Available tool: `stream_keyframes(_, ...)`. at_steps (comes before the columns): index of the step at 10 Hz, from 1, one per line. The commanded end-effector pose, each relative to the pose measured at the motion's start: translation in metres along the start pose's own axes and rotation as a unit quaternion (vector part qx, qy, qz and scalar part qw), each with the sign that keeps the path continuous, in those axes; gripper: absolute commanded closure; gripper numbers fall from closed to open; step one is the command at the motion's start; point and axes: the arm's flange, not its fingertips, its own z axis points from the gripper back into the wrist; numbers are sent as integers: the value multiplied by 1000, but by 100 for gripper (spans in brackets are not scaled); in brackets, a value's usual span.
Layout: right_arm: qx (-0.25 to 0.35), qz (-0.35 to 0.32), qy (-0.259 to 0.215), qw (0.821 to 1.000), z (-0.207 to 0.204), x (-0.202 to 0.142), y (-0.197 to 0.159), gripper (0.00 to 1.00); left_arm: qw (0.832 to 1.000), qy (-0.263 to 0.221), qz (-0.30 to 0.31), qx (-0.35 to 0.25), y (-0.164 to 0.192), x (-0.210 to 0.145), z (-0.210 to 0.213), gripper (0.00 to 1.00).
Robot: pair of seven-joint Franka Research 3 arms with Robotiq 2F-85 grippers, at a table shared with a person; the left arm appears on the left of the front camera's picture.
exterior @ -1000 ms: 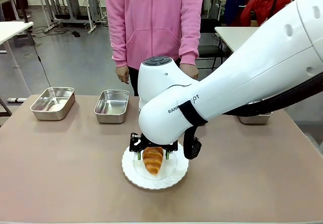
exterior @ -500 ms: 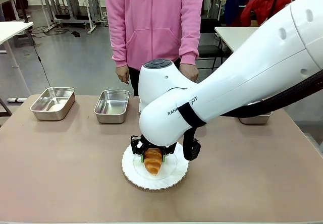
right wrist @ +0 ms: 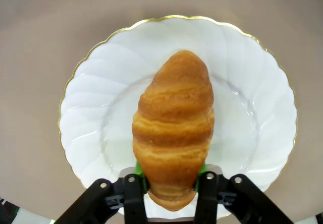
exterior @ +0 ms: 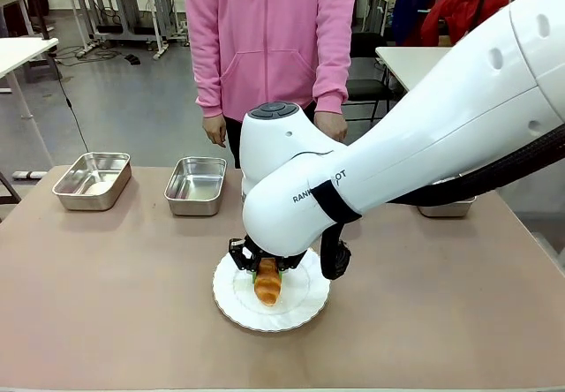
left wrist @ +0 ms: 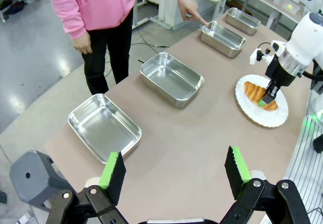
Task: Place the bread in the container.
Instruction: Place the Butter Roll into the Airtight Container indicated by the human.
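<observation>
The bread (right wrist: 174, 128), a golden-brown croissant, lies on a round white scalloped plate (right wrist: 252, 113) near the table's front middle. My right gripper (right wrist: 171, 176) is shut on its near end, with a green pad pressed against each side. From the front, the bread (exterior: 267, 284) pokes out below the right gripper (exterior: 267, 271) and the white arm above it. Several shiny steel pans stand along the far edge. A person's finger (left wrist: 202, 20) points at one container (left wrist: 222, 36). My left gripper (left wrist: 174, 168) hangs open and empty above the table's left end.
Two pans (exterior: 92, 178) (exterior: 196, 184) stand at the far left, and another (exterior: 446, 207) peeks out behind my right arm. The person in a pink hoodie (exterior: 269, 39) stands at the far edge. Bare tabletop (exterior: 115, 295) lies left and right of the plate.
My right gripper's fingers have closed from wide open onto the croissant, which now looks squeezed narrower. The arm has barely shifted and the plate has not moved.
</observation>
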Motion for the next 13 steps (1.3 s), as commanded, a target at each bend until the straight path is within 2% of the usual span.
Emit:
stream_keyframes(1,3,-4,6,1000,-5,1,-2,80,1000,-7,-3,-2,-2,1,0,0)
stream_keyframes(2,3,-4,6,1000,-5,1,-2,80,1000,-7,-3,-2,-2,1,0,0)
stream_keyframes(3,1,-1,0,1000,1,0,0,60,1000,-7,-3,-2,-2,1,0,0)
stream_keyframes(4,-3,5,-22,1000,17,7,-11,68,1000,-7,-3,-2,-2,1,0,0)
stream_keyframes(9,-9,11,-105,994,138,41,-64,68,1000,-7,-3,-2,-2,1,0,0)
stream_keyframes(11,-17,43,-109,993,152,76,-87,68,1000,-7,-3,-2,-2,1,0,0)
stream_keyframes(13,-15,52,-99,994,146,109,-106,68,1000,-7,-3,-2,-2,1,0,0)
